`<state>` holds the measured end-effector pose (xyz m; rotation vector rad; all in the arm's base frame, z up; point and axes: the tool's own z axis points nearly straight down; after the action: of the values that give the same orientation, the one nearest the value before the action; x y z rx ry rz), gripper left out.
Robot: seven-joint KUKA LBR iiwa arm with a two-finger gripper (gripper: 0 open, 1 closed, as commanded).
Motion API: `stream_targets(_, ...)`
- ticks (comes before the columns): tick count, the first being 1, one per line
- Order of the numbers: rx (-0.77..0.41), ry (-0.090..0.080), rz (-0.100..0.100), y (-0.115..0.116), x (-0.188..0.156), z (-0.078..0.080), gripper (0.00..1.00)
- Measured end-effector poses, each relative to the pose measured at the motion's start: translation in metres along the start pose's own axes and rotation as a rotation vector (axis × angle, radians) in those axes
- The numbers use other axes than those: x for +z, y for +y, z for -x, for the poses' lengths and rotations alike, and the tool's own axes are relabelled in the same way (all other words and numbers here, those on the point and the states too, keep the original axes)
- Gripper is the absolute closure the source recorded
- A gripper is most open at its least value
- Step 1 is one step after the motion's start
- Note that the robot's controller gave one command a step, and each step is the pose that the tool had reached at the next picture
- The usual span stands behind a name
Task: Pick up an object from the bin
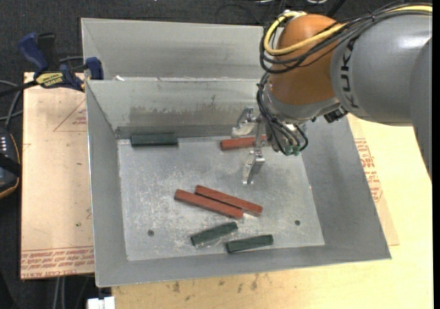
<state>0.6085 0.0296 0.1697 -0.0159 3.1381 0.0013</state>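
The gripper hangs low over the back right part of the grey metal bin, its two metal fingers spread apart and pinching nothing. Between them in this view lies the right end of a short red-brown bar, flat on the bin floor just in front of the back wall. It looks like a small, stiff, light stick with flat faces, probably smooth but not fragile. A sound hold would likely be across its narrow width near the middle, since a pinch at the very end could let it swing or slip out. The back wall close behind leaves little room on that side. Nearer the middle of the floor, two longer red-brown bars lie side by side and touching, slanted. Two dark green bars sit near the front edge, and another dark green bar rests against the back wall to the left, well apart from the gripper. The arm's orange cover and its cables hide the top of the gripper and the bar's far right end. It cannot be told how high the fingertips stand above the floor.
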Motion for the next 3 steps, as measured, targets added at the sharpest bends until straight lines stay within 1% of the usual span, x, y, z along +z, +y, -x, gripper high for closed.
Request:
stream_targets(1,0.000,0.000,0.000,0.000,0.000,0.000,0.00)
stream_targets(2,-0.053,-0.001,-0.001,0.027,0.043,-0.037,0.00)
stream_targets(3,0.180,0.002,0.000,0.046,0.075,-0.066,1.00)
